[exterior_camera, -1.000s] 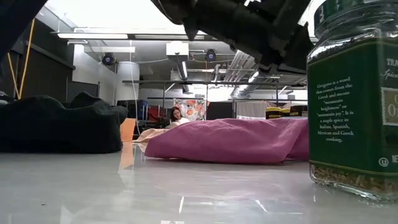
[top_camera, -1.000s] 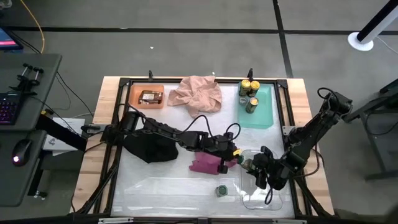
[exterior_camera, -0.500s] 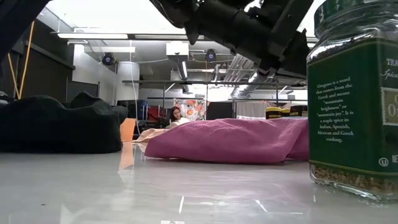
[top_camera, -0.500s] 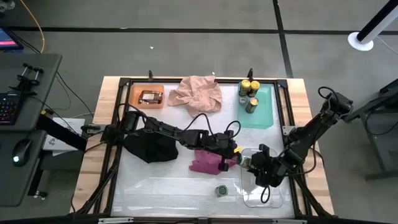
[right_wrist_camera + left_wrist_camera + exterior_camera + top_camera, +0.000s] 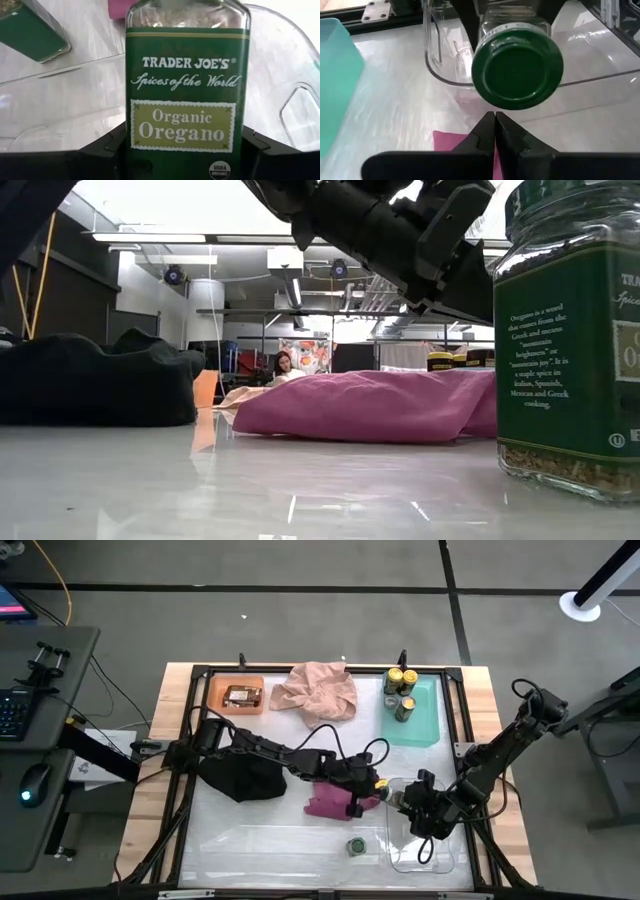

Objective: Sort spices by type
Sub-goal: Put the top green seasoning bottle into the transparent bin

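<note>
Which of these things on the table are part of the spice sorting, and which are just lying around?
Sorting: oregano jar in the right gripper; loose green-lidded jar; yellow-lidded jars; brown packet.
Lying about: pink cloth; black cloth; magenta cloth; orange tray; teal tray; clear tray.

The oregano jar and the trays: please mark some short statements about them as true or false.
1. The right gripper holds a green-lidded jar labelled oregano. True.
2. The left gripper has its fingers wide open. False: they are shut together, holding nothing.
3. Yellow-lidded jars stand in the teal tray. True.
4. The orange tray holds a green jar. False: it holds a brown packet.
5. A second green jar stands on the table beside the clear tray. True.
</note>
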